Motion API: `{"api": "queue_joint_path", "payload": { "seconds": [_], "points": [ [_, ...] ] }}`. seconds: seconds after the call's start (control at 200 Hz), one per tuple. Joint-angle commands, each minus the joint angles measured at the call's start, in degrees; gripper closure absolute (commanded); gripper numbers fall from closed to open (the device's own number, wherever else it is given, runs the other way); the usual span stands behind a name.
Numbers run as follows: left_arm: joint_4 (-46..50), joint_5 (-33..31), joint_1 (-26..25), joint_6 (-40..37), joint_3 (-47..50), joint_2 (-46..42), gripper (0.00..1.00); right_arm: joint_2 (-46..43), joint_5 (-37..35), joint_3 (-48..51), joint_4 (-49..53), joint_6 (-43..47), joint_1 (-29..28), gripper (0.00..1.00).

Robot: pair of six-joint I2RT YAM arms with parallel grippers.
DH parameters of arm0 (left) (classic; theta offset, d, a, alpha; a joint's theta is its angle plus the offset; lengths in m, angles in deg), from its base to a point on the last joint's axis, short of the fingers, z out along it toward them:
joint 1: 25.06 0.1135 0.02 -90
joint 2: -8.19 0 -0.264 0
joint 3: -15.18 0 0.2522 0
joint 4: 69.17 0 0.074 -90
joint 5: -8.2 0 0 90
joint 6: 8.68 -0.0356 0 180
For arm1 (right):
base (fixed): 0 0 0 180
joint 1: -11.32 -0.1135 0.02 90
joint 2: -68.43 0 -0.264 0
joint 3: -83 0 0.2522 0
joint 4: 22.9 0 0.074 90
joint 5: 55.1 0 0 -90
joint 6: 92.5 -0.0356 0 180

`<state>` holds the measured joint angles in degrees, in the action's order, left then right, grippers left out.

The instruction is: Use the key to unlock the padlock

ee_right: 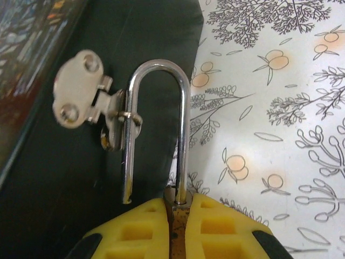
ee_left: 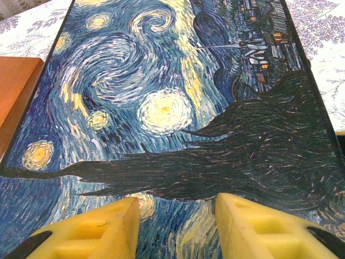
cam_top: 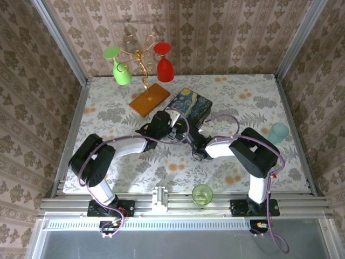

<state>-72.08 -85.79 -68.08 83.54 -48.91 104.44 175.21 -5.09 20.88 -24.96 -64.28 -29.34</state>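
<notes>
**Padlock (ee_right: 184, 145).** It hangs on the dark side wall of the painted box (cam_top: 190, 103), on the side of the box facing the arm bases. In the right wrist view its polished silver shackle (ee_right: 159, 65), a narrow U, passes through the staple of a bright metal hasp (ee_right: 81, 89) fixed with two rivets. One shackle leg ends free, close against the box wall. The other leg enters a sliver of brass body.

**Right gripper (ee_right: 178, 205).** It is clamped on the padlock body. Its yellow pads have rectangular recesses and are nearly touching each other.

**Left gripper (ee_left: 178, 202).** It is above the box lid with its fingers spread apart and nothing between them. Whether the pads touch the lid cannot be told. The lid is flat and painted in swirled blue and yellow strokes.

**Clearances.** Beside the box wall, on the padlock side, open bench (ee_right: 269, 108) with a leaf-and-fruit print extends away from the box. A wooden slab (ee_left: 16, 91) lies just beside the opposite long edge of the lid.

**Layout.** The top external view shows the left gripper (cam_top: 171, 123) at the lid and the right gripper (cam_top: 197, 139) at the near wall of the box.
</notes>
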Motion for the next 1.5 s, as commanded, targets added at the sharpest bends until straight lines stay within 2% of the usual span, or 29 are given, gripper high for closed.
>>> {"api": "queue_joint_path", "payload": {
  "seconds": [0.0, 0.12, 0.215, 0.45, 0.58, 0.715, 0.85, 0.975, 1.06, 1.105, 1.2, 1.345, 1.42, 1.495],
  "points": [
    [14.07, 2.59, -0.04, -2.22, 5.26, 2.29, 0.58, -0.58, 2.07, 1.89, -4.80, 0.86, 3.67, 1.00],
    [14.15, 2.77, 0.50, -1.91, 5.35, 2.82, 0.59, 0.73, 9.21, 1.96, -10.54, 4.01, 7.71, 1.00],
    [14.12, 2.67, 0.53, -1.58, 5.85, 2.31, 0.59, 0.82, 11.98, 3.32, -14.57, 4.82, 9.70, 1.00],
    [14.18, 1.60, 1.29, -0.80, 7.21, 1.80, 0.59, -5.66, 13.77, 5.26, -17.56, 11.91, 10.33, 1.00],
    [14.00, 1.75, 1.44, -0.81, 7.28, 1.23, 0.59, -6.36, 14.85, 1.04, -13.25, 17.30, 10.43, 1.00],
    [13.86, 1.73, 1.57, -0.94, 7.52, 0.66, 0.59, -5.48, 16.85, -0.48, -11.03, 16.14, 12.36, 1.00],
    [14.85, 0.96, 2.15, 0.06, 7.61, -0.20, 0.59, -8.97, 15.34, 2.99, -10.99, 16.88, 12.92, 1.00],
    [15.42, -0.26, 3.30, 1.06, 8.56, -2.07, 0.59, -13.43, 17.83, 6.48, -9.01, 16.18, 15.28, 1.00],
    [15.30, 0.15, 4.28, 1.29, 9.17, -3.76, 0.58, -17.31, 17.10, 9.90, -8.44, 17.19, 15.66, 1.00],
    [15.58, -0.33, 4.59, 1.26, 9.22, -4.62, 0.58, -18.94, 18.53, 10.74, -6.56, 17.55, 16.26, 1.00],
    [16.79, -2.74, 5.20, 1.87, 9.11, -6.75, 0.57, -21.10, 29.19, 9.68, 0.28, 20.86, 18.48, 1.00],
    [18.09, -2.79, 8.12, 4.26, 8.15, -9.14, 0.55, -23.99, 36.38, 1.15, 25.50, 32.07, 18.72, 1.00],
    [19.38, -2.93, 9.93, 6.10, 7.27, -9.16, 0.55, -25.12, 36.69, -2.35, 36.74, 36.20, 19.33, 1.00],
    [20.83, -3.15, 11.79, 7.52, 6.56, -7.70, 0.54, -24.72, 43.43, -4.91, 45.07, 39.75, 21.56, 1.00]
  ]
}}
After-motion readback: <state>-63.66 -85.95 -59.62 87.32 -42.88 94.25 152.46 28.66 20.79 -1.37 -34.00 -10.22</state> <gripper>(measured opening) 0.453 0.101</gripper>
